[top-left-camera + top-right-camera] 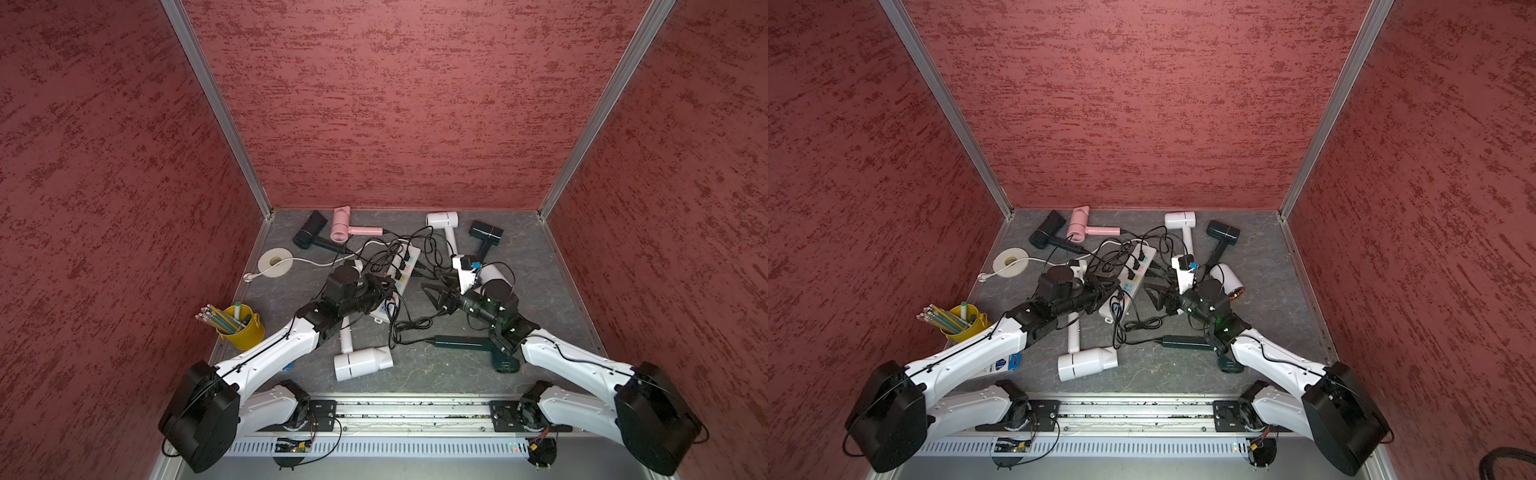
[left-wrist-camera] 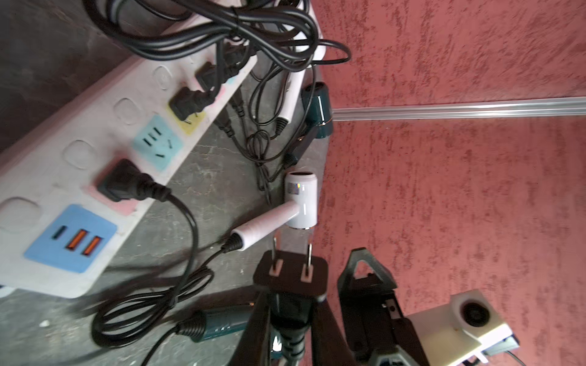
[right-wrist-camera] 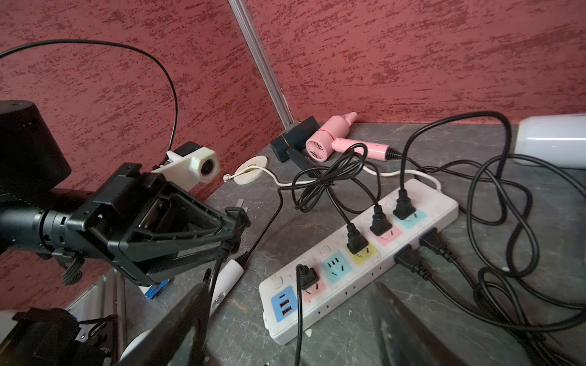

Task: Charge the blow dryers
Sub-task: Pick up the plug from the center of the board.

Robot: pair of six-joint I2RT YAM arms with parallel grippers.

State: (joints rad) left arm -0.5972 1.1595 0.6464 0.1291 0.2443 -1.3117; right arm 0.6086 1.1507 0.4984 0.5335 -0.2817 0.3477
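yellow bucket point(image 1: 245, 336) of pencils stands well out to the left of the left gripper point(image 1: 384, 287), beside that arm's forearm. a white tape roll point(image 1: 274, 262) lies flat further forward on the same side. past the left gripper's fingertips and a little to its left, near the back wall, a black blow dryer point(image 1: 309, 235) and a pink blow dryer point(image 1: 343, 226) lie side by side.

the left gripper is nearly closed, pinching a black two-pin plug point(image 2: 290, 275) whose prongs stick out beyond its fingertips. just to its right lies the long white power strip point(image 3: 437, 206), with black plugs in most sockets and one teal socket point(image 3: 336, 265) free near the blue usb end. back toward the base from the left gripper, a front white blow dryer point(image 1: 361, 363) lies on the grey table point(image 1: 552, 299), its handle running under the left arm.

the right gripper point(image 1: 434, 296) faces the left gripper across the strip's near end. its jaws stand wide apart and grip nothing. in the right wrist view a black cord point(image 3: 298, 317) hangs down between its fingers point(image 3: 184, 326) without being clamped.

behind the right gripper, under its forearm, lies a dark green blow dryer point(image 1: 461, 343). ahead of it near the back wall lie a back white blow dryer point(image 1: 442, 220) and, further right, a navy blow dryer point(image 1: 486, 235). just to the right of its wrist a third white blow dryer point(image 1: 1227, 280) rests on its side.
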